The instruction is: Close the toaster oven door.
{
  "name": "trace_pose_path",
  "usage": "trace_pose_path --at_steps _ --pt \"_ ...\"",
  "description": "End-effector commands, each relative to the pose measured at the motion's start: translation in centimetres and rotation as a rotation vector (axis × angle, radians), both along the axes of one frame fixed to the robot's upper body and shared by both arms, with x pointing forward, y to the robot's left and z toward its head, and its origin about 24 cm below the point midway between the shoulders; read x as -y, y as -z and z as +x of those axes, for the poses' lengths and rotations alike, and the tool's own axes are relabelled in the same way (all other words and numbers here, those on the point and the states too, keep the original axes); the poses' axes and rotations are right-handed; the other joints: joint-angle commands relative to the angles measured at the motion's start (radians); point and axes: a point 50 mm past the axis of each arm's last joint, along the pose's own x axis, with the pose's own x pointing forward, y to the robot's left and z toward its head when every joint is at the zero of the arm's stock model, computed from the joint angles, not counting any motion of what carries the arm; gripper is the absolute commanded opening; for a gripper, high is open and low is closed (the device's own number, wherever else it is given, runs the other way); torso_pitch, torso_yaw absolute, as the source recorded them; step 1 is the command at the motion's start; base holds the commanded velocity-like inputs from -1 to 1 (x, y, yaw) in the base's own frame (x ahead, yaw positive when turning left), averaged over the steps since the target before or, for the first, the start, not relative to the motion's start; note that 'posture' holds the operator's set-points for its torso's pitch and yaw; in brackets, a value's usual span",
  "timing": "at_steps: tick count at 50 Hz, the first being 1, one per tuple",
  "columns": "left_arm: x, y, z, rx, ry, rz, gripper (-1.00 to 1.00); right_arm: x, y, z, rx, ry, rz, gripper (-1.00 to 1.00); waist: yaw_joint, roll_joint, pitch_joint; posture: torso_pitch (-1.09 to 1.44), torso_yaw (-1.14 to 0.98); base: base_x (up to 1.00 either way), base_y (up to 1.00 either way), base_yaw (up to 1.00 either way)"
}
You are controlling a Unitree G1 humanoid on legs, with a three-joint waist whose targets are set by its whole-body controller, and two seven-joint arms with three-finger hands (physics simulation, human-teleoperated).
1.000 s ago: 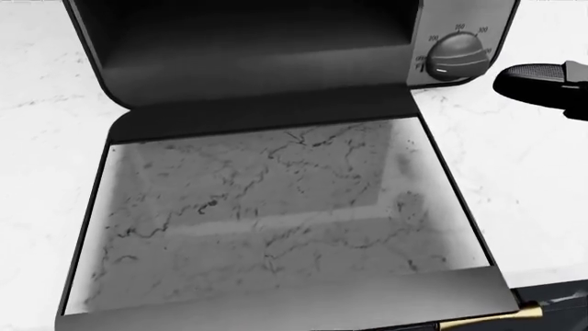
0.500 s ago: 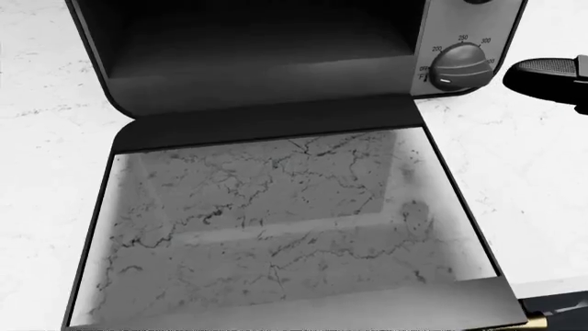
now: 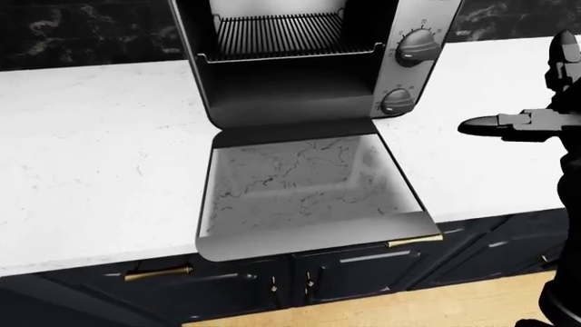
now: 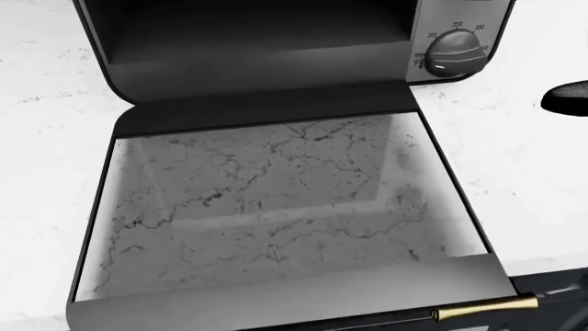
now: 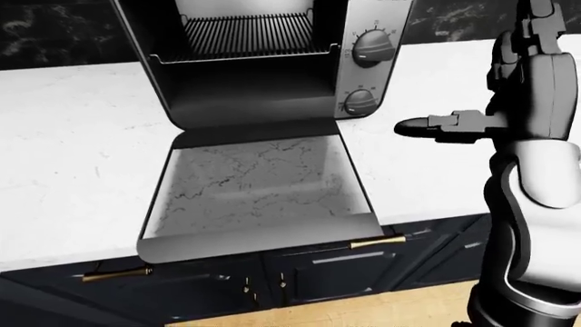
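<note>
Fingers of the robot's dark right hand (image 5: pixel 427 127) point straight out toward the left of the right-eye view, stretched flat and holding nothing, hovering above the white marble counter (image 3: pixel 90 150) just beside the toaster oven's control side. The left hand shows in no view.

The black-and-silver toaster oven (image 3: pixel 300 61) stands on the counter toward its far edge, and its glass-paned, dark-framed door (image 3: pixel 304 191) lies dropped flat, hinged at the oven's base and reaching out to the counter's near edge, where its rounded metal lip (image 3: pixel 308 242) overhangs the navy cabinets (image 3: pixel 363 272) with brass pulls (one pull pokes out just under the lip's right corner).

The door looks rigid and moderately heavy, a smooth pane in a stiff metal frame, likely slick to plain fingers; the pane is the fragile part. The soundest hold seems to be the overhanging lip, hooked from beneath at its middle and swung upward, since pushing near the hinge would give little leverage.

Inside, a black wire rack (image 3: pixel 281 34) shows; two ribbed dark knobs (image 3: pixel 417 44) sit on the brushed silver panel.
</note>
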Motion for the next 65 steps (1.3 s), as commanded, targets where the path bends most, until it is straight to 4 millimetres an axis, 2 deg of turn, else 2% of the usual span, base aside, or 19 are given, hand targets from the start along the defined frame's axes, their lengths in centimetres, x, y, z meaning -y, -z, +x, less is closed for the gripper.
trace_pose_path --at_steps 1,36,65 --pt "0.3 -1.7 -0.6 0.065 -0.008 0.062 1.00 -0.2 -1.3 -0.6 0.067 0.000 -0.063 1.00 0.000 0.004 -0.018 0.00 0.00 0.00 0.00 0.00" --pt "0.3 -1.9 -0.8 0.073 -0.006 0.059 1.00 0.5 2.2 0.0 -0.018 -0.011 -0.247 1.00 -0.003 0.008 -0.028 0.00 0.00 0.00 0.00 0.00" --pt "0.3 -2.0 -0.7 0.074 -0.007 0.059 1.00 -0.1 4.8 0.0 -0.122 -0.095 -0.297 1.00 -0.006 0.011 -0.027 0.00 0.00 0.00 0.00 0.00"
